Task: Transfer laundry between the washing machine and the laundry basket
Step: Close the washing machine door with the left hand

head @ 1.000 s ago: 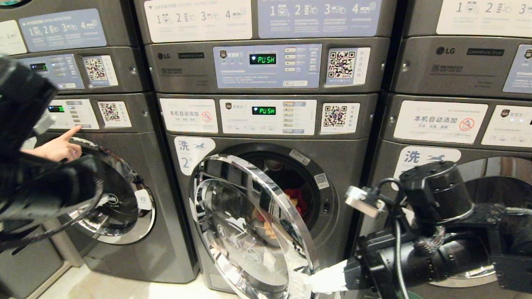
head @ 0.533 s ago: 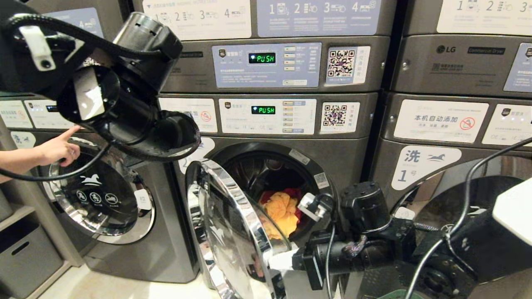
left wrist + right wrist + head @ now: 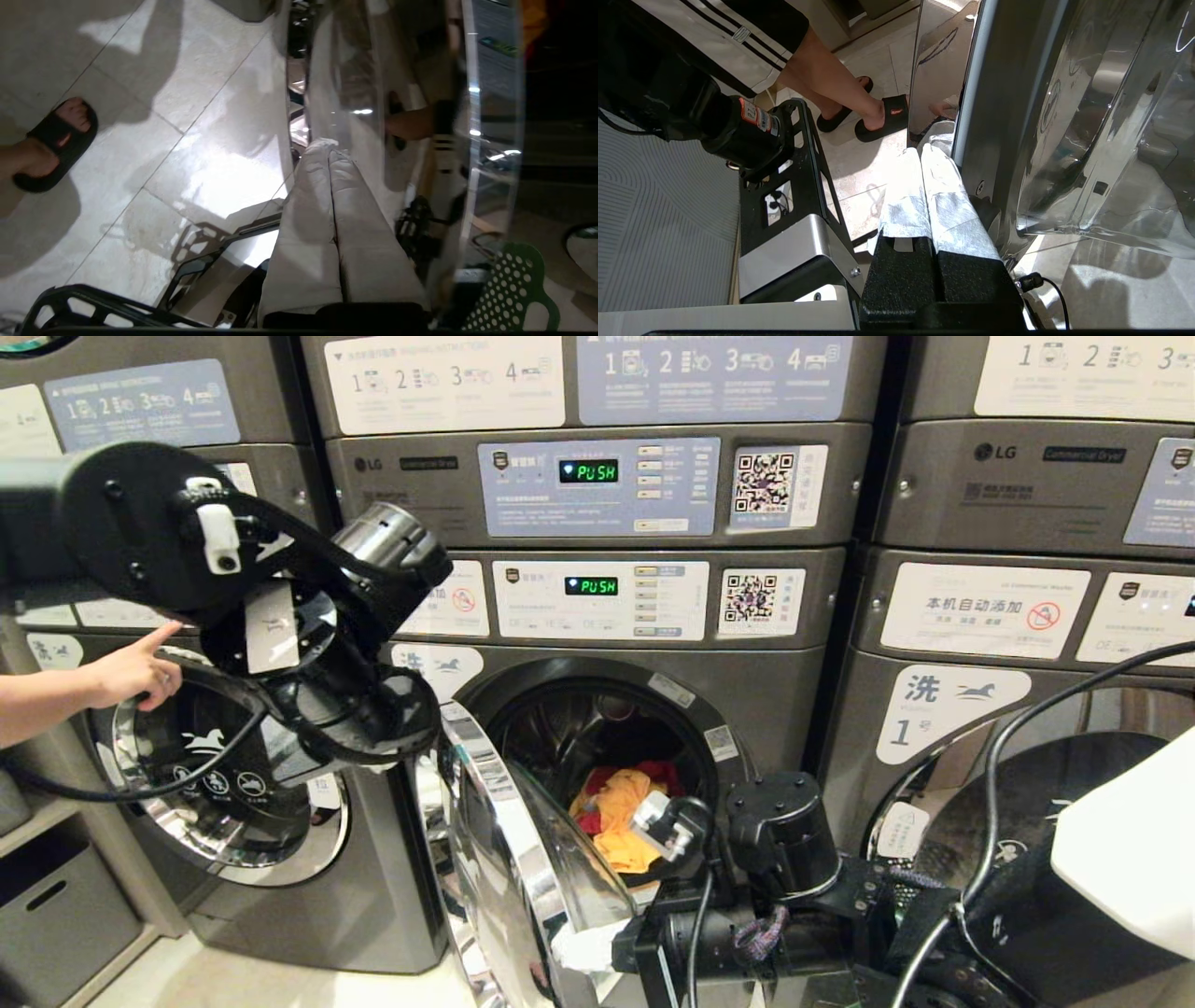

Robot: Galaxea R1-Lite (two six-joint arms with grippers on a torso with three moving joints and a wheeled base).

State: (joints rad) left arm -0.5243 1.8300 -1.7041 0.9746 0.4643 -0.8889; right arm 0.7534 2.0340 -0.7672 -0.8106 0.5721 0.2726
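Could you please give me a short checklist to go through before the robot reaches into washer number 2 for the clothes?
1. Door of the washing machine swung open: ok.
2. Laundry visible in the drum, orange and red clothes: ok.
3. Right pincer open to grasp: not ok, fingers pressed together, at the door's edge.
4. Left pincer open: not ok, shut, close against the door's chrome face.
5. Laundry basket within reach: cannot tell, only a green perforated corner shows.
6. Person clear of the arms: not ok, a hand points at the neighbouring machine beside the left arm, and sandalled feet stand close by.
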